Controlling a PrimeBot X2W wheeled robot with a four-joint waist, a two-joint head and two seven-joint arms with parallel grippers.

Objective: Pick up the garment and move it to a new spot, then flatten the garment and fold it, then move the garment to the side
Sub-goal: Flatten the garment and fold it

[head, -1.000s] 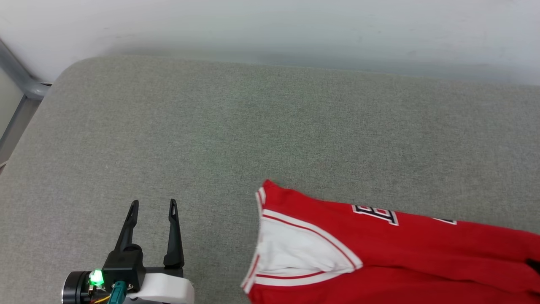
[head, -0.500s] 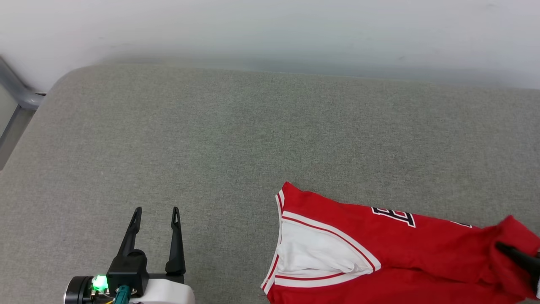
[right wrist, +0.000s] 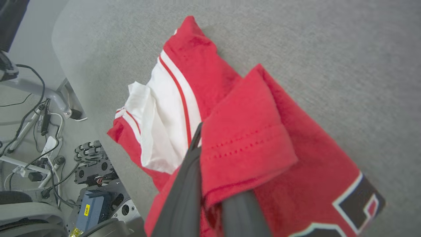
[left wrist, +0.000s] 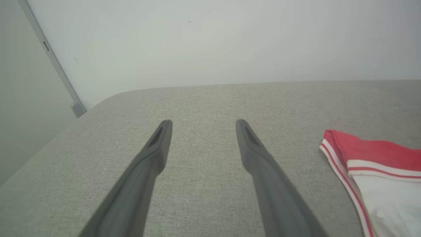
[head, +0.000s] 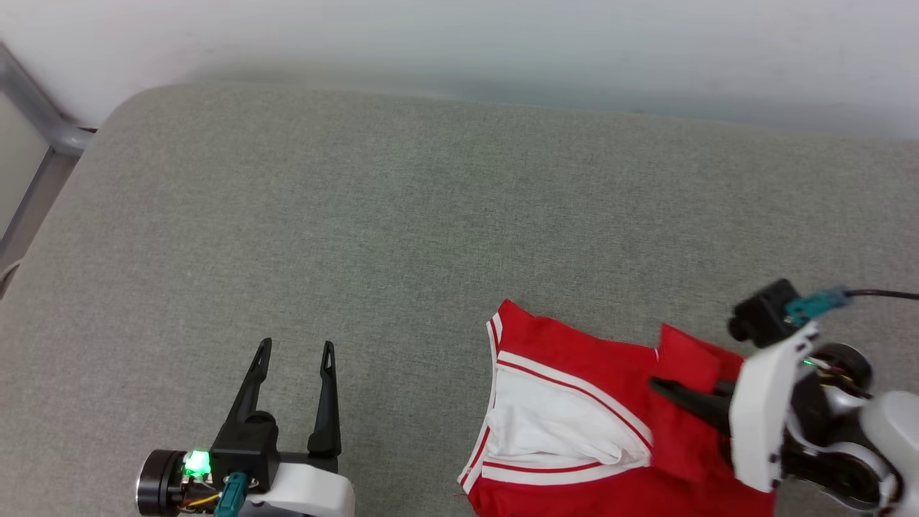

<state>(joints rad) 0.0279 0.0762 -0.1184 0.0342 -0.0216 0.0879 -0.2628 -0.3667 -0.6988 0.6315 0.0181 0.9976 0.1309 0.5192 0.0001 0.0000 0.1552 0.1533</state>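
While garment (head: 567, 359) lies on grey upholstery (head: 359, 215) by white wall (head: 459, 36) | right gripper (head: 668, 391) pinches it | left gripper (head: 296, 346) wide

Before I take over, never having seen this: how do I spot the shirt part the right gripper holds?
On the grey padded surface, the red shirt lies at the near right edge. The right gripper is shut on a flap folded over it, beside the white area. The flap is plain red with a stitched hem, unstriped.
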